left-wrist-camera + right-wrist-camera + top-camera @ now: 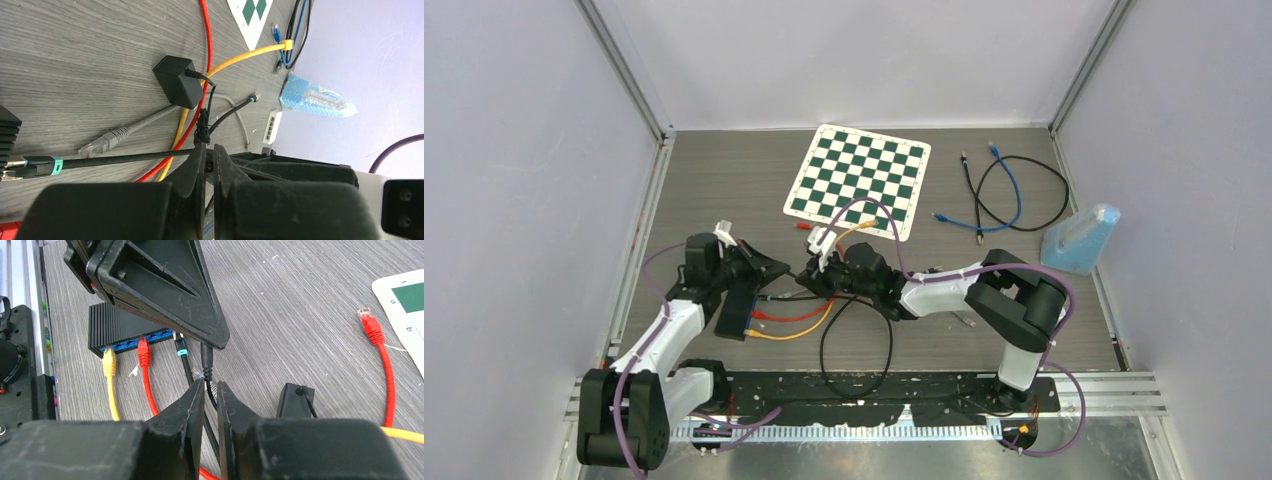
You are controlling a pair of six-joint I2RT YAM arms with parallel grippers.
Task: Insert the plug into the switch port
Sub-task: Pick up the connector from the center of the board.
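Around your work, the chessboard [859, 183] sits at the middle of the tabletop's [724, 190] far edge. The blue bag [1081, 240] stands against the right edge, and the loose cables [1017, 195], one blue and one black, lie in the far-right corner. All of these are well apart from both claws. Closer in, the black power adapter [177, 82] lies just beyond your left fingertips with a grey cable [145, 120] beside it. The red cable [206, 45] and yellow cable [240, 55] cross next to it, so several leads crowd the spot where the two claws meet. The one switch [125, 327] lies toward the near-left of the tabletop, and its port row holds two cables, the yellow and the red. The plug [181, 347], black with a teal band, lies at that row just beside the red connector; you cannot tell whether it is seated. Your left gripper [209, 150] is clenched on a different black plug [125, 159], the slim one at the end of a thin black lead. Your right gripper [210, 386] shows a narrow gap with a black lead [206, 360] running between its fingers. Whether it grips that lead is unclear.
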